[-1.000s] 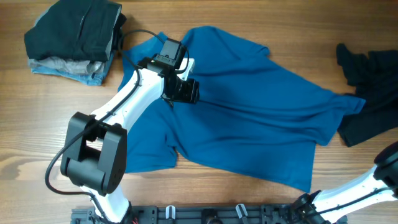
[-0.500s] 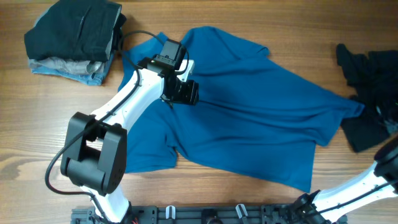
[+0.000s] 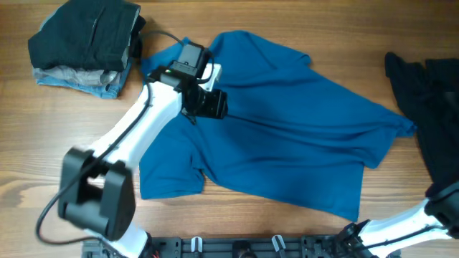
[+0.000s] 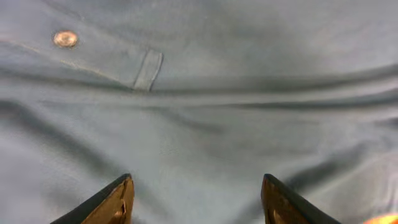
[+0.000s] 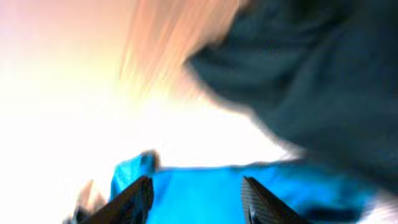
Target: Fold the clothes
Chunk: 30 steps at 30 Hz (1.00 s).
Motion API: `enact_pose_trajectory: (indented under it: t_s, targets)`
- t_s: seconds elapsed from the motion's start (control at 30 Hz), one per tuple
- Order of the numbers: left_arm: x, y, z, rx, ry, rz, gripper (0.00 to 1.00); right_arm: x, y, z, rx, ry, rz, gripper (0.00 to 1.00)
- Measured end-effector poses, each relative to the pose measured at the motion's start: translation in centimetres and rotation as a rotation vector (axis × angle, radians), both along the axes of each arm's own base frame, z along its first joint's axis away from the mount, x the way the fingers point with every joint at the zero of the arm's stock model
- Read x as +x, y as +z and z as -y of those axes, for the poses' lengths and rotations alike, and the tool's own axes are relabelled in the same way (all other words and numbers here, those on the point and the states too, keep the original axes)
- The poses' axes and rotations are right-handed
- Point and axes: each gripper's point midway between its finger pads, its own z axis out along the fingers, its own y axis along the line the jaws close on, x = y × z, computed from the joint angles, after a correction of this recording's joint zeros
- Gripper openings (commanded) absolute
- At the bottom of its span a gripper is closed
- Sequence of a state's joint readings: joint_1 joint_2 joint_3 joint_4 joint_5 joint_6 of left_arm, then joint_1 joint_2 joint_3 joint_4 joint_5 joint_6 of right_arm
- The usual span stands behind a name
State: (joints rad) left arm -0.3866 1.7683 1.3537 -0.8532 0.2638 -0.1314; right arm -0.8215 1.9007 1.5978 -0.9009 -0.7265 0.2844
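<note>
Leftward swings the left arm's base since a second ago! Left gripper (image 4: 198, 190) hovers spread wide, empty, over the blue shirt (image 3: 287, 136), rumpled mid-table (button showing). Flattening stage, I'd judge: pinch an edge next. Right gripper (image 5: 196, 199) is blurred, parted, apparently empty.
</note>
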Motion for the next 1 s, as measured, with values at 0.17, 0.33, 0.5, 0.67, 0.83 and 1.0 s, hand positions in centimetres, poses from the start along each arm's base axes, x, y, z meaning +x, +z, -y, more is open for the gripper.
enact_pose_trajectory:
  t_s: [0.17, 0.33, 0.5, 0.67, 0.83, 1.0]
  targets:
    - [-1.9, -0.1, -3.6, 0.094, 0.063, -0.075, 0.47, 2.0, -1.8, -9.7, -0.039, 0.262, -0.134, 0.55]
    - [-3.3, -5.3, -4.8, 0.099, 0.140, -0.159, 0.55, 5.9, -2.0, -17.4, -0.271, 0.581, -0.043, 0.36]
    - [2.3, -3.4, -1.4, -0.075, 0.097, 0.074, 0.57, 7.5, -5.1, -25.3, -0.341, 0.745, -0.090, 0.56]
    - [9.3, 1.4, 0.9, -0.214, 0.063, 0.420, 0.60, 6.3, -5.7, -25.3, -0.316, 0.732, -0.159, 0.59]
    - [14.2, -2.4, -1.9, -0.193, 0.123, 0.456, 0.49, 4.2, -5.2, -25.5, -0.280, 0.738, -0.223, 0.59]
    - [16.2, -9.2, -3.3, -0.142, 0.109, 0.384, 0.11, 2.0, -5.5, -25.8, -0.233, 0.751, -0.311, 0.63]
